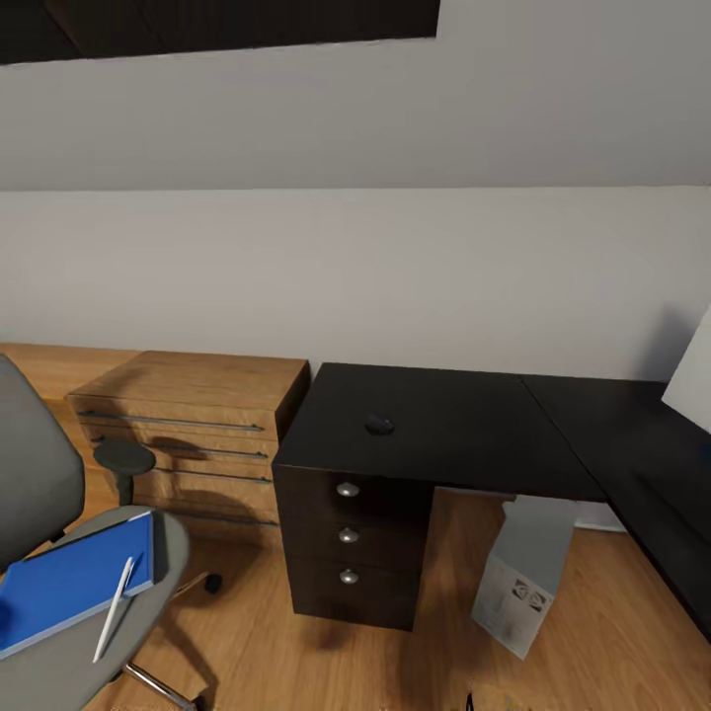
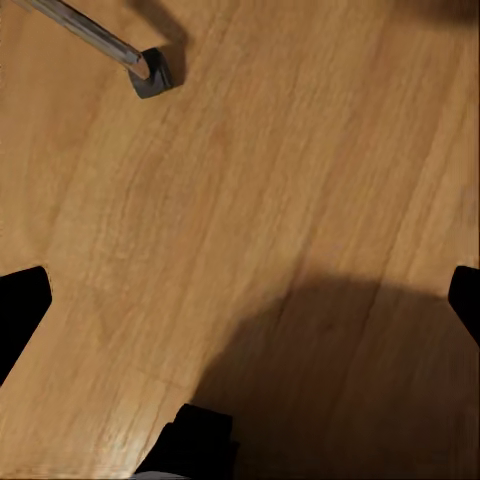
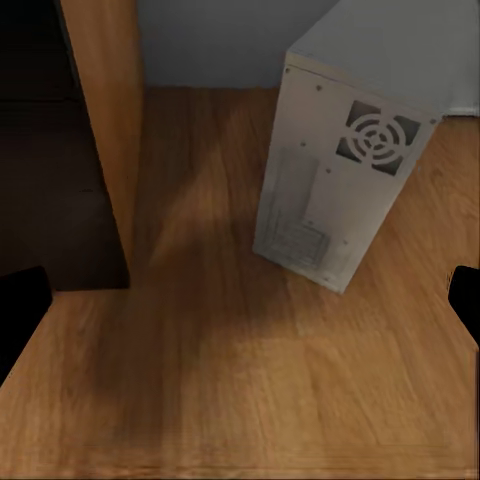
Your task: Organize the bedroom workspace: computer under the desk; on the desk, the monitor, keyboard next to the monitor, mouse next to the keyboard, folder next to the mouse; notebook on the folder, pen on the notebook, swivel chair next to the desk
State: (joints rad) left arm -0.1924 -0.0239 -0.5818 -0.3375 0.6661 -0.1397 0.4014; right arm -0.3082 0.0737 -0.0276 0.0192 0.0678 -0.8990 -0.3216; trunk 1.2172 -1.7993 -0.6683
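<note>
Stiff, thin blue folder on the swivel chair at eight o'clock, light pen atop; best pinched by an overhanging edge. Both grippers' fingers spread apart, empty.

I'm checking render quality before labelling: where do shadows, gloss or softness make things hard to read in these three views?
Head view: the black mouse barely separates from the glossy black desk; the computer sits in the desk's shade. Left wrist view: a broad soft shadow darkens the wooden floor. Right wrist view: the computer is sharp enough to show its fan grille, while the floor looks smeared toward the near edge.
</note>
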